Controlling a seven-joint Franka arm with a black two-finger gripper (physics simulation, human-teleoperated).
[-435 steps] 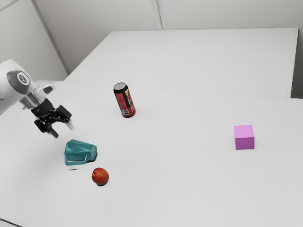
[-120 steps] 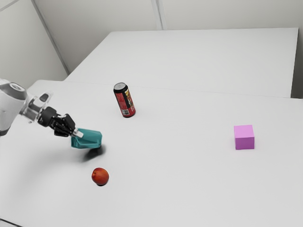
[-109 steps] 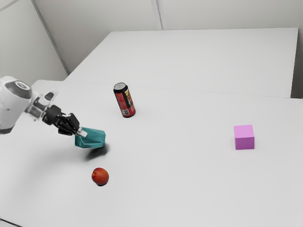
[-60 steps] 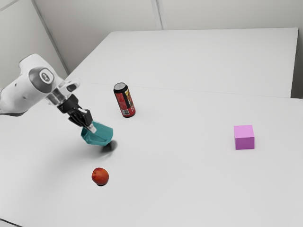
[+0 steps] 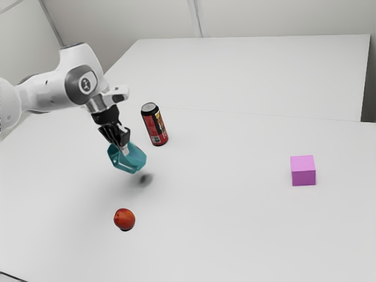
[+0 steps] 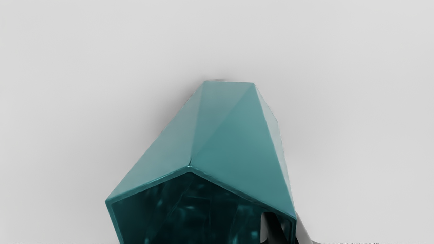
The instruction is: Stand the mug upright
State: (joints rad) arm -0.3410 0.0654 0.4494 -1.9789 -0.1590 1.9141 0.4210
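My gripper [image 5: 124, 150] is at the rim of the teal faceted mug [image 5: 133, 160] in the exterior view, shut on its wall. The mug hangs tilted just above the table, its mouth facing up and toward the exterior view's left, with a shadow below it. In the wrist view the mug [image 6: 234, 135] has its dark mouth toward my hand. There my gripper [image 6: 288, 227] pinches the wall near a rim corner, one finger inside the mouth and the other outside. The mug's base points away from my hand.
A red and black can [image 5: 155, 124] stands behind the mug, near my hand. An orange-red fruit [image 5: 124, 219] lies on the white table [image 5: 235, 229] in front of the mug. A pink-purple cube [image 5: 303, 171] sits far off at the exterior view's right.
Since the earliest picture, my gripper has closed on the mug and lifted it. The mug has moved toward the exterior view's right and back, and has turned from lying sideways to a steeper tilt.
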